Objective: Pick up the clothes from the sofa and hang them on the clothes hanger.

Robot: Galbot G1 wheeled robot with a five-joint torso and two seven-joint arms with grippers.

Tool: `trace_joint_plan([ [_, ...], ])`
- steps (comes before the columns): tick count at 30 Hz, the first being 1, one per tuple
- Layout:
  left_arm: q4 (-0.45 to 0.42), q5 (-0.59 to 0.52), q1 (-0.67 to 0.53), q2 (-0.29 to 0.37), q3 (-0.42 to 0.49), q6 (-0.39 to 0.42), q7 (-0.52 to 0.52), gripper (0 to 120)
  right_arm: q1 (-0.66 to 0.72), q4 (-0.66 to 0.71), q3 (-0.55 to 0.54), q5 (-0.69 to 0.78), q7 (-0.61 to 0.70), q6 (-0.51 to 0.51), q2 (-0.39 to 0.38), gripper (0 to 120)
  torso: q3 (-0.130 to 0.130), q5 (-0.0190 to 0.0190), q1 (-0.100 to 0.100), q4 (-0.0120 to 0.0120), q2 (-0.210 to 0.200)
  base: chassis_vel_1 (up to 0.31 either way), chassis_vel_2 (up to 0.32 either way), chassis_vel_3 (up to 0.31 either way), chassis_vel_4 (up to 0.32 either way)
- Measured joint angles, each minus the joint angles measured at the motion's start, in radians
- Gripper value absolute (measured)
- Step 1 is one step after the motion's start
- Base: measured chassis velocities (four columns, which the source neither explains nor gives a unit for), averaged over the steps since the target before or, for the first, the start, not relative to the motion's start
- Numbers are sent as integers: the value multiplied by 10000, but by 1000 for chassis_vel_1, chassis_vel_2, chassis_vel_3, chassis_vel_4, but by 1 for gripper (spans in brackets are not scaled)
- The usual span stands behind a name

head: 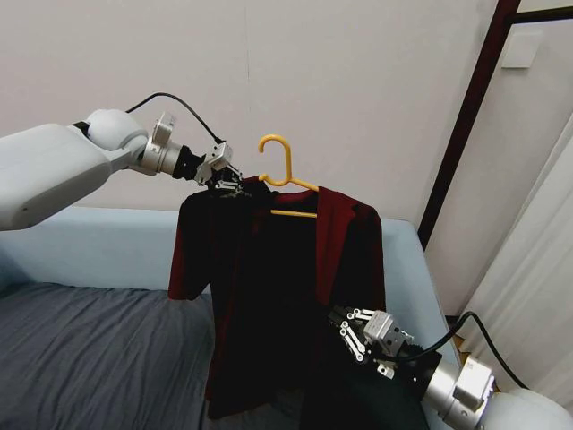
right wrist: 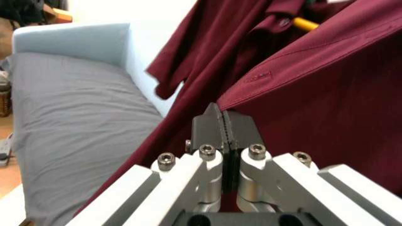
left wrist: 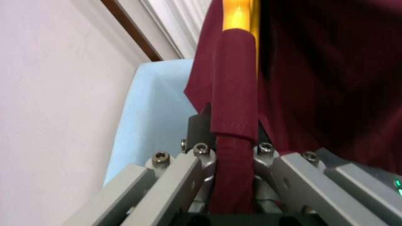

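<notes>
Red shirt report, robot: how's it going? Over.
Left end effector shut on dark red fabric shirt at yellow plastic hanger. Right end effector shut on its front edge. Nothing blocking.

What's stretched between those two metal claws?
A dark red shirt, draped on a yellow hanger. In the head view the left gripper clamps its shoulder up top, and the right gripper pinches its front edge.
</notes>
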Motion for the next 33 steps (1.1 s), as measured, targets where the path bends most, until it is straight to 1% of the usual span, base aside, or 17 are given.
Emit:
trace_joint_plan([
  [3, 180, -34, -30, -143, 1, -1, 1, 1, 3, -59, -79, -128, -30, 36, 38, 0, 0, -1, 0, 2, 0, 0, 0, 0, 0],
  [9, 19, -61, 47, -85, -71, -12, -113, 1, 232, -196, -164, -85, 109, -9, 57, 0, 0, -1, 0, 4, 0, 0, 0, 0, 0],
  [10, -1, -68, 67, -72, -86, -14, -123, 1, 248, -206, -167, -64, 130, -17, 62, 2, 0, -1, 0, 3, -1, 0, 0, 0, 0],
  [13, -134, -77, 215, 35, -156, -35, -219, 1, 320, -237, -185, 115, 213, -41, 102, 19, 0, -3, 0, 3, 0, 0, 0, 0, 0],
  [14, -134, -77, 215, 35, -156, -35, -219, 1, 320, -237, -185, 115, 213, -41, 102, 19, 0, -3, 0, 3, 0, 0, 0, 0, 0],
  [18, -216, -69, 247, 88, -187, -44, -406, 1, 19, -246, -192, -95, -223, 101, 106, 35, -1, -3, 0, 3, 0, 0, 0, 0, 0],
  [19, -210, -62, 244, 79, -188, -45, -442, 1, -60, -246, -192, -168, -339, 154, 101, 38, 0, -3, 0, 3, 0, 0, 0, 0, 0],
  [20, -210, -62, 244, 79, -188, -45, -442, 1, -60, -246, -192, -168, -339, 154, 101, 38, 0, -3, 0, 3, 0, 0, 0, 0, 0],
  [22, -167, -58, 212, 27, -191, -56, -531, 1, -233, -232, -192, -401, -429, 189, 84, 48, -1, -2, 0, 1, -1, 0, 0, 0, 0],
  [24, -149, -66, 177, 7, -195, -66, -601, 1, -286, -219, -178, -646, -344, 132, 73, 55, -1, -1, 0, 0, 0, 0, 0, 0, 0],
  [25, -126, -82, 145, -2, -198, -78, -637, 1, -302, -220, -125, -868, -160, -16, 56, 62, 0, -1, 0, 0, -1, 0, 0, 0, 0],
  [26, -126, -82, 145, -2, -198, -78, -637, 1, -302, -220, -125, -868, -160, -16, 56, 62, 0, -1, 0, 0, -1, 0, 0, 0, 0],
  [28, -70, -90, 86, -6, -200, -125, -647, 1, -360, -210, 25, -885, 476, -381, 1, 70, 0, -3, 0, 4, 0, 0, 0, 0, 0],
  [30, -85, -76, 54, 29, -200, -196, -662, 1, -434, -76, 182, -516, 1076, -652, -24, 80, 0, -2, 0, 2, 0, 0, 0, 0, 0],
  [31, -85, -76, 54, 29, -200, -196, -662, 1, -434, -76, 182, -516, 1076, -652, -24, 80, 0, -2, 0, 2, 0, 0, 0, 0, 0],
  [32, -186, -59, 48, 107, -199, -216, -705, 1, -355, 33, 230, -109, 1471, -767, -17, 83, 0, -2, 0, -2, -1, 0, 0, 0, 0],
  [33, -305, -13, 47, 192, -199, -225, -739, 1, -172, 140, 264, 345, 1797, -885, 0, 90, -1, -2, 0, 1, 0, 0, 0, 0, 0],
])
